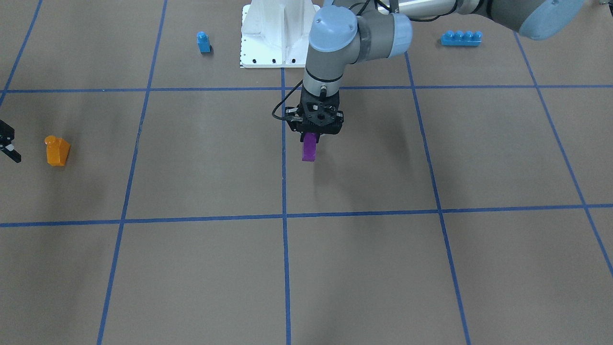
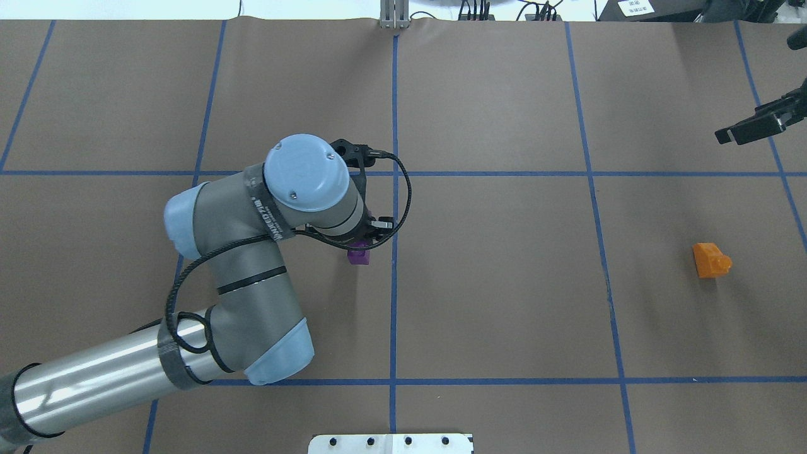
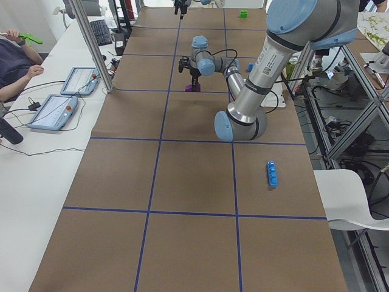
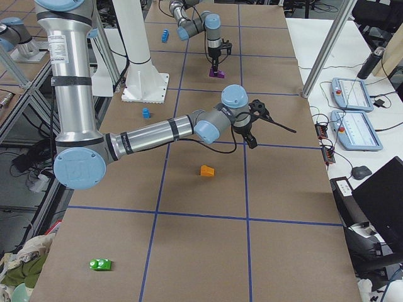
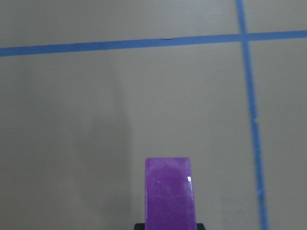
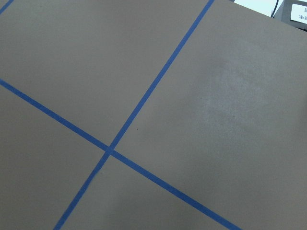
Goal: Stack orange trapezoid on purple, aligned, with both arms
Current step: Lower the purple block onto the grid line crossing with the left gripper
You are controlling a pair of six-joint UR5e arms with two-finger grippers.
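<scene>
The purple block [image 1: 309, 146] hangs in my left gripper [image 1: 313, 134], which is shut on its top end near the table's centre line. It fills the bottom of the left wrist view [image 5: 170, 191] and peeks out under the wrist in the overhead view [image 2: 358, 255]. The orange trapezoid [image 2: 710, 260] lies alone on the table on my far right, its stud pointing right in the overhead view; it also shows in the front view [image 1: 57, 151]. My right gripper [image 2: 753, 128] hovers beyond it, apart from it, at the frame's edge. It is open.
A small blue single-stud block [image 1: 203, 42] and a blue four-stud brick [image 1: 461, 38] sit beside the white pedestal [image 1: 273, 33]. A green piece [image 4: 101, 265] lies at the far right end. Blue tape lines grid the brown table. Operators' tablets lie on a separate white table along the far side [image 3: 61, 109].
</scene>
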